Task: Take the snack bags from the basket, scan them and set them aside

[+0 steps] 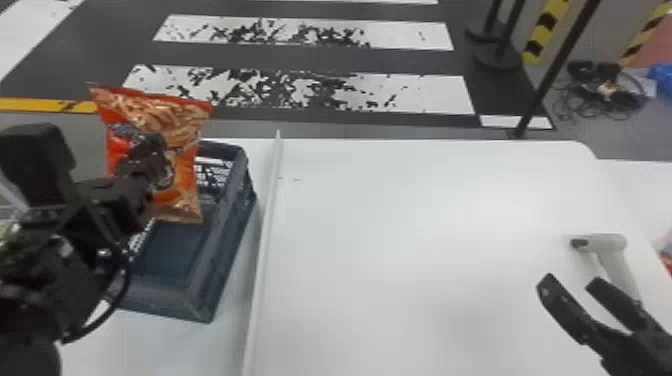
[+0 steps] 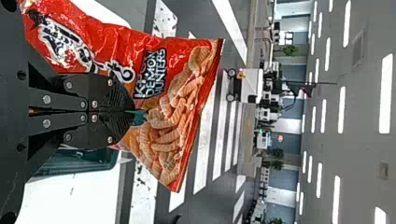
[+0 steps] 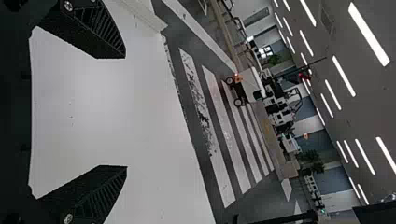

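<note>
At ten o'clock, the left claw (image 2: 134, 111) pinches the snack bag (image 1: 186, 172) over the basket (image 1: 227, 245). The bag could slip if the pinch is small. The right claw (image 1: 571, 282) is wide at four o'clock

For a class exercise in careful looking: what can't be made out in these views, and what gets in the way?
- Snack bag: left wrist view, one end cut off by the picture's edge.
- Basket: head view, much of its left side behind the left arm.
- Handheld scanner: head view, handle's end behind the right tool.
- Red object: head view, cut off by the right edge.
</note>
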### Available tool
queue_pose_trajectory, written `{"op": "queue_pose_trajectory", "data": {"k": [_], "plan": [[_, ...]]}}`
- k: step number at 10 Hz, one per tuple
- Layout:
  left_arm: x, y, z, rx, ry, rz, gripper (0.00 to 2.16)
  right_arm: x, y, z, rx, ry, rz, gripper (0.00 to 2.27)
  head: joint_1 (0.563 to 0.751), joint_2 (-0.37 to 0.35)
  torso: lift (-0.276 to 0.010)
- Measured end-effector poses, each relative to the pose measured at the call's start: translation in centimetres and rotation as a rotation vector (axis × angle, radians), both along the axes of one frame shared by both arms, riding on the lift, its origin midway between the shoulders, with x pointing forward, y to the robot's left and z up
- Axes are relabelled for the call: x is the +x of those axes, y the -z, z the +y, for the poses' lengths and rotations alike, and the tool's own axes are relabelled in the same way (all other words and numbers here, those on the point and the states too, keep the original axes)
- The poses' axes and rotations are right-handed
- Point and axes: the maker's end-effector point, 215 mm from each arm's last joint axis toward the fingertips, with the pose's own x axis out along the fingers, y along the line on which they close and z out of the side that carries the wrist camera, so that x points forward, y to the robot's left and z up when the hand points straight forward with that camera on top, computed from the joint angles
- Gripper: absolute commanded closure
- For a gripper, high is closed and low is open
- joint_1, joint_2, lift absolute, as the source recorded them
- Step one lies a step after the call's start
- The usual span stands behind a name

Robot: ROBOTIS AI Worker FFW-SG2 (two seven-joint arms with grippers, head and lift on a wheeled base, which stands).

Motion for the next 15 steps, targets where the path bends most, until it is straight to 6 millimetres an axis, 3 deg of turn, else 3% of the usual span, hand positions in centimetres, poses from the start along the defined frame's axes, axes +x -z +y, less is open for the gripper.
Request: {"op": "queue_pose_trajectory", "data": {"k": [2, 4, 6, 7, 9, 12, 13, 15], "plan": [[-1.1, -3.3, -2.3, -0.05, 0.069, -0.025, 2.15, 0.1, 0.0, 0.0, -0.007, 0.0, -0.002, 0.08, 0.695, -0.042, -0.075], [-1.8, -5.4, -6.2, -0.119, 0.184, -0.04, 2.15, 0.2, -0.3, 0.2, -0.016, -0.003, -0.008, 0.08, 0.695, -0.1, -0.075], [-2.1, -6.3, -12.6, -0.221, 0.354, -0.045, 2.15, 0.1, -0.5, 0.3, -0.031, -0.005, -0.007, 0.08, 0.695, -0.203, -0.075], [-2.5, -6.0, -16.8, -0.268, 0.448, -0.024, 2.15, 0.0, -0.6, 0.1, -0.04, 0.001, -0.005, 0.08, 0.695, -0.232, -0.075], [-3.1, -3.2, -23.9, -0.314, 0.591, 0.054, 2.15, -0.1, -1.1, -0.1, -0.056, 0.002, -0.008, 0.08, 0.695, -0.35, -0.075], [-3.8, 2.9, -33.8, -0.344, 0.736, 0.201, 2.15, -0.1, -1.9, -0.8, -0.081, 0.012, -0.012, 0.08, 0.695, -0.35, -0.075], [-4.1, 4.4, -36.6, -0.348, 0.777, 0.238, 2.15, -0.1, -2.1, -1.2, -0.09, 0.018, -0.014, 0.08, 0.695, -0.35, -0.075], [-5.0, 9.2, -42.0, -0.358, 0.845, 0.354, 2.15, 0.1, -3.2, -2.2, -0.112, 0.04, -0.03, 0.08, 0.695, -0.35, -0.075]]}}
